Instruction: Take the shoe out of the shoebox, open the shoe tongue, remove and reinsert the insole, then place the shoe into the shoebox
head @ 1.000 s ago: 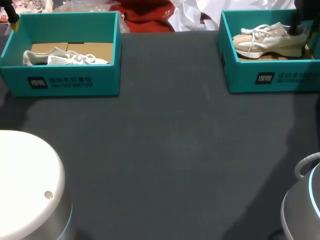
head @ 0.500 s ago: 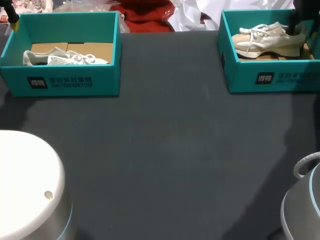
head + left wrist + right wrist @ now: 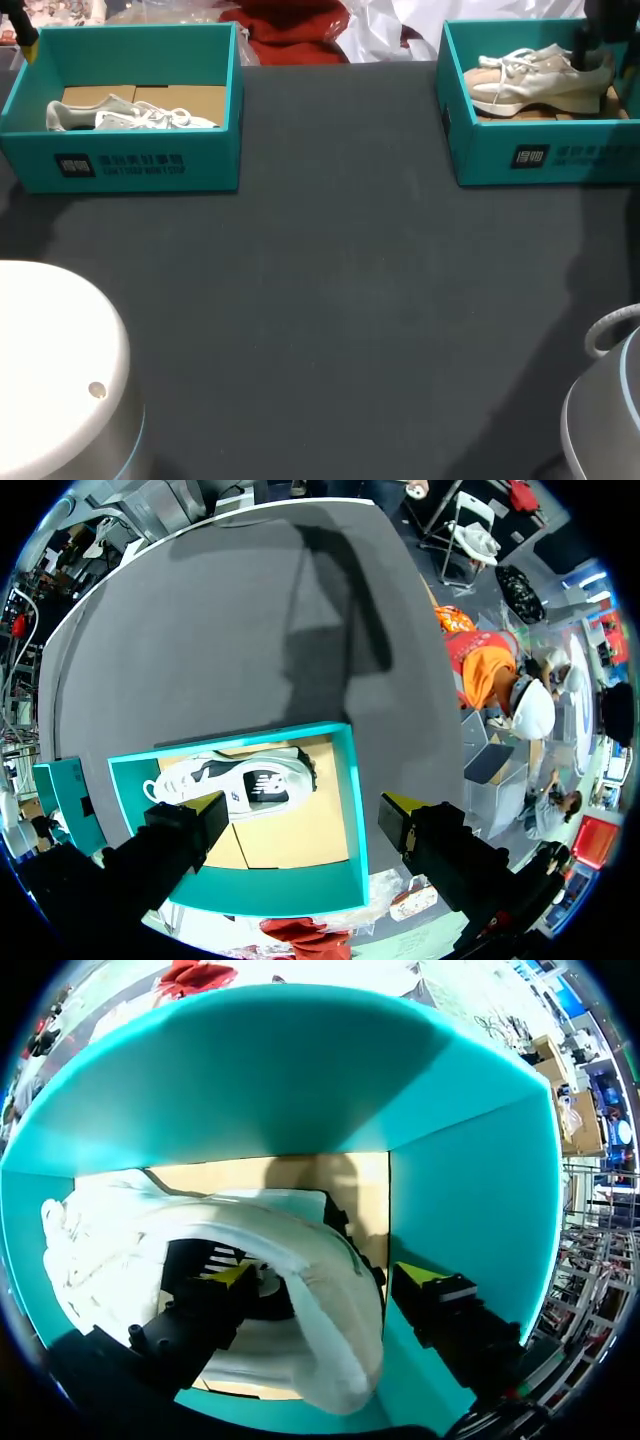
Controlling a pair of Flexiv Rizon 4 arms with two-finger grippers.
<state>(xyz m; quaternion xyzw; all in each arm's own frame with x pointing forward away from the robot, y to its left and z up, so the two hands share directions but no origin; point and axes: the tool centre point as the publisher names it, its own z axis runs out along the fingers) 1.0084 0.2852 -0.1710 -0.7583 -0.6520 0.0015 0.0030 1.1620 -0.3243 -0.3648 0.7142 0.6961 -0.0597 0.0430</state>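
The right gripper is seen spread wide and lowered into the right shoebox, gripping nothing. One finger is set down inside the mouth of the beige shoe. The other stands outside the heel, just beside it, with a thin strip of teal wall seen between the two. The heel collar is thus straddled, with no squeeze to be seen. Ahead of the fingertips the shoe's laced front is laid across the cardboard floor, and the box's far wall rises beyond that. The left gripper is held wide open as well, with nothing between its tips. It is hung well above the left shoebox, in which a grey-and-white shoe is laid on its side under one finger. The dark table is spread out ahead of that box. Against the frame a second earlier, the right arm's dark shape at the beige shoe's heel is found shifted slightly, and the shoe itself seems nudged a little within its box, though it has not been taken out. The left gripper is found where it was.
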